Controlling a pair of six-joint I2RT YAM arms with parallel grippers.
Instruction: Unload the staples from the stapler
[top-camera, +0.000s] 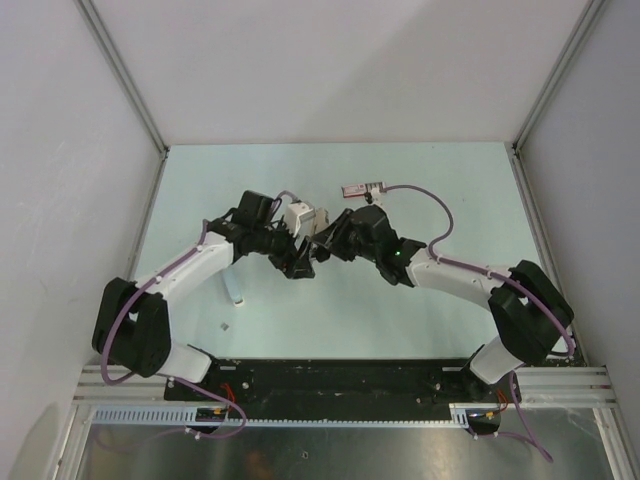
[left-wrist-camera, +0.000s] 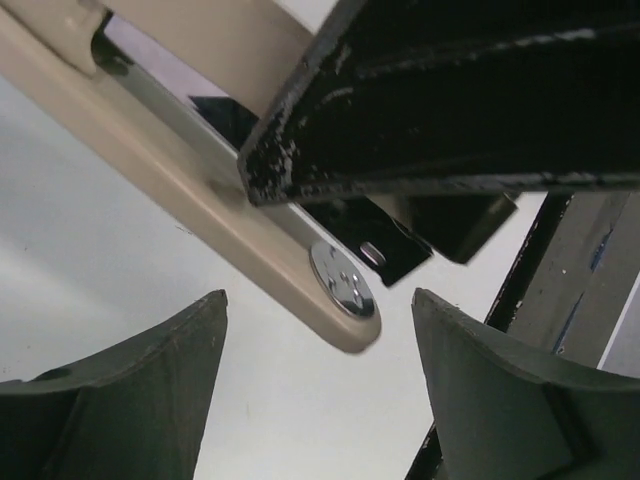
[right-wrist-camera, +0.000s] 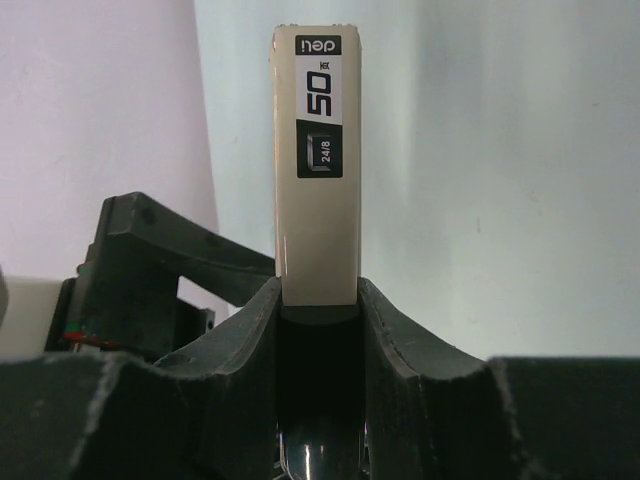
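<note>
White walls box in a pale green counter (top-camera: 400, 330). Nearer than the stapler (right-wrist-camera: 315, 150) and off to its left lie a tiny grey speck (top-camera: 225, 326), too small to name, and a pale bar (top-camera: 236, 290). The stapler itself is up off the counter, its cream body pinched at one end by the right hand (right-wrist-camera: 318, 290), label facing that wrist's camera. The left hand (left-wrist-camera: 318, 305) stands spread to either side of the stapler's riveted end, touching nothing I can see.

I'd judge this the opening step. One hand steadies, and the other must close on the cover or the rail and draw it free without wrenching the pinch. No staples show, and whether the magazine holds any is hidden. Beyond the stapler sits a small red-and-white box (top-camera: 362, 187), its contents unreadable.
</note>
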